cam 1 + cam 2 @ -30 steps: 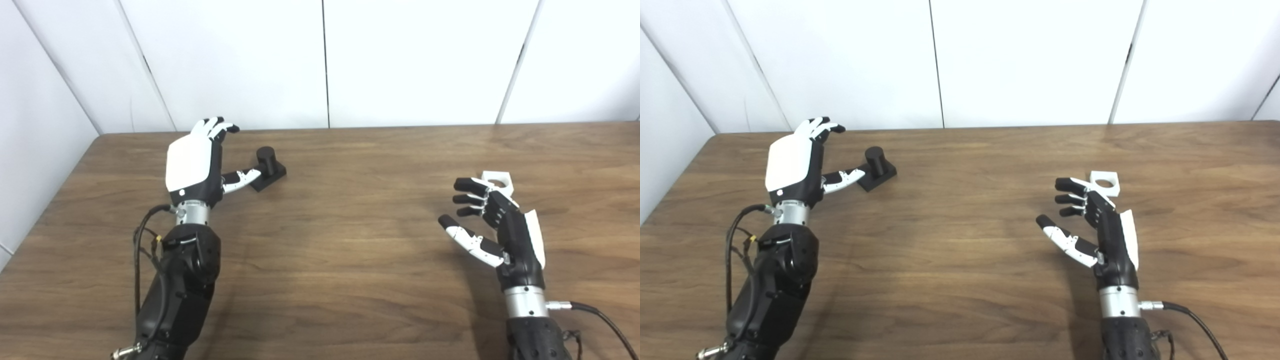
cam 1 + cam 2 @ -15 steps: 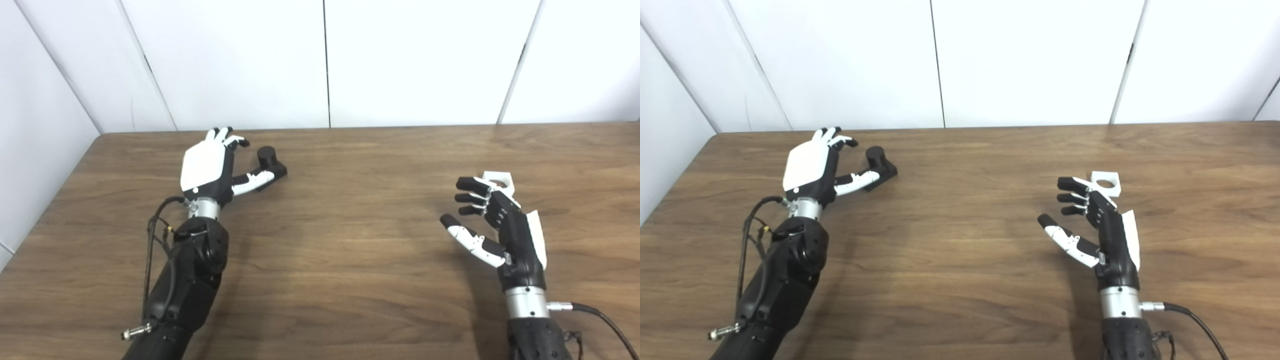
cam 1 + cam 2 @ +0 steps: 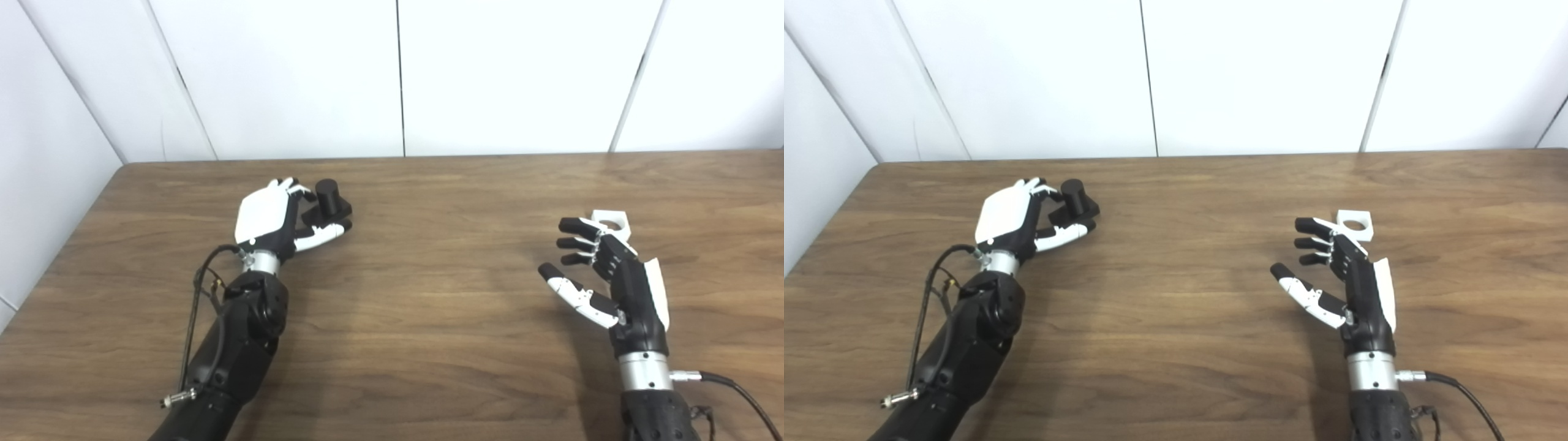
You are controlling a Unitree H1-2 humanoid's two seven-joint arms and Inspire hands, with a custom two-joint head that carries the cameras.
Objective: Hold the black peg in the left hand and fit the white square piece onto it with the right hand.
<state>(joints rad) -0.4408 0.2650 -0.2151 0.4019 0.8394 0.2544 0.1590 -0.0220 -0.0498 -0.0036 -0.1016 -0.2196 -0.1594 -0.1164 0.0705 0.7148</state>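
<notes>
1. The right hand [image 3: 603, 278] is hovering nearest the camera, fingers spread and holding nothing; the white square piece [image 3: 610, 221] is lying flat on the table [image 3: 429, 306] just past its fingertips.
2. Farther back, the left hand [image 3: 275, 217] is cupping around the black peg [image 3: 328, 199], thumb in front of its base; whether it is gripping, I cannot tell.
3. The peg is standing upright, well apart from the white piece.
</notes>
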